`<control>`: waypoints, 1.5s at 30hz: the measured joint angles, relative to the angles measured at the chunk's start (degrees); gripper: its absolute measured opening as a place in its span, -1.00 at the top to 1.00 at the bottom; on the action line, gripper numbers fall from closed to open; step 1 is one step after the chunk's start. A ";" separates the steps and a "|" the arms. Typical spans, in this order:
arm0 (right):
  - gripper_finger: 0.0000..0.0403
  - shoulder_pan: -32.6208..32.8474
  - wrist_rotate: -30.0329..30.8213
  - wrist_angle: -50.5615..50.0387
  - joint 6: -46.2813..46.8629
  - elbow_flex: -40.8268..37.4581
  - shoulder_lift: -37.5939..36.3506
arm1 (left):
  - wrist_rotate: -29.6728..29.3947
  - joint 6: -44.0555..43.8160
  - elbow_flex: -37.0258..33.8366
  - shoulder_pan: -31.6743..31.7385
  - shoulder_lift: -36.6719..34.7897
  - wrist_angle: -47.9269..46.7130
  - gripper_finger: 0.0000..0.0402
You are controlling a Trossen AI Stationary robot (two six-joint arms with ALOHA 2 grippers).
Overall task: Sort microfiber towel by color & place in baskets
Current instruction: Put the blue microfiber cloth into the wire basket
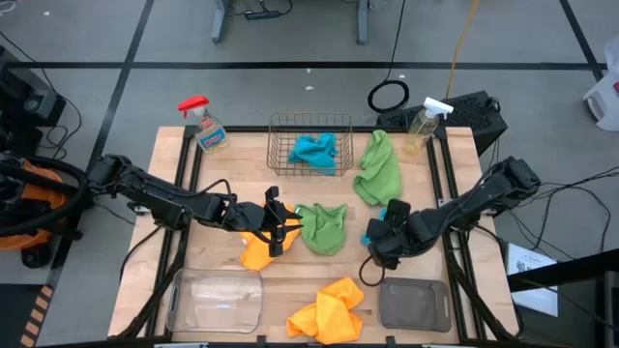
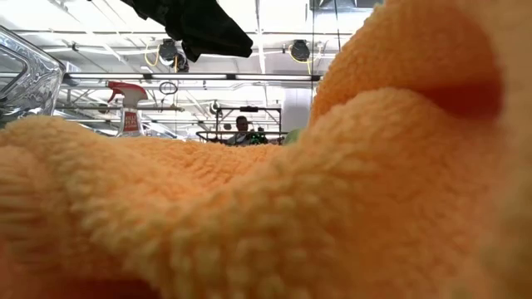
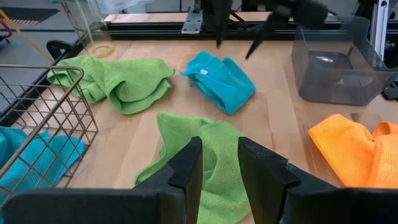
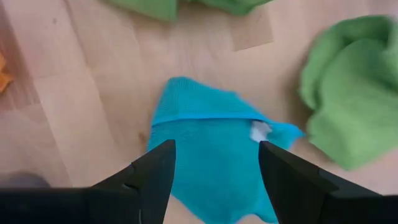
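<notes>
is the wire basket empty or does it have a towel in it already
Not empty. The high view shows one teal-blue towel lying inside the copper wire mesh basket; the left wrist view shows it through the mesh too.

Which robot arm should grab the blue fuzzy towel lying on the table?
The right one, probably. Its fingers are open directly above the loose teal-blue fuzzy microfiber towel. The left arm's fingers are over a bright green fuzzy towel instead, farther away.

No legible text or labels.
</notes>
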 joint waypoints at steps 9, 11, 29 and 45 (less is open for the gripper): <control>-0.34 -0.09 0.63 7.59 1.59 -10.35 0.02 | 0.00 -0.04 0.00 0.00 0.00 -0.04 0.46; -0.41 -0.09 0.55 9.24 2.26 -12.07 0.02 | 0.00 -0.04 0.00 0.00 0.00 -0.05 0.46; -0.02 -0.09 0.32 25.24 3.34 -22.19 0.02 | -0.04 -0.09 0.00 0.00 0.85 -0.10 0.46; 0.95 -0.13 -0.36 32.51 4.28 -25.04 -0.07 | -0.02 3.02 -0.04 0.02 5.62 8.77 0.46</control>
